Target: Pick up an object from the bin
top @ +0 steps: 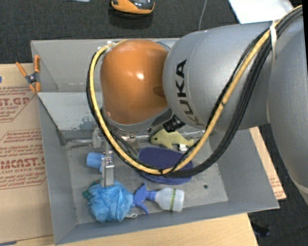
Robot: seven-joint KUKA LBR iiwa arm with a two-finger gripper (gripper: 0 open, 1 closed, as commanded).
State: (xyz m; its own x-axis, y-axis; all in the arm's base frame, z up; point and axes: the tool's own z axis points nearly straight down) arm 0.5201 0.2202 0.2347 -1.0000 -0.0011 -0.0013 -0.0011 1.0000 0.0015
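In the grey bin (62,208) we see a blue mesh puff (108,202), spray bottle (163,198), blue cap (93,160); whether the gripper (108,176) is parted, we cannot tell

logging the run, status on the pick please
Hand low in bin's left half, grip unreadable. Blue mesh puff right by it, small blue cap beside. Arm covers the middle; spray bottle lies at front.

Pouf (108,203) L of bottle (168,199) (prob. touching) in bin (59,171).
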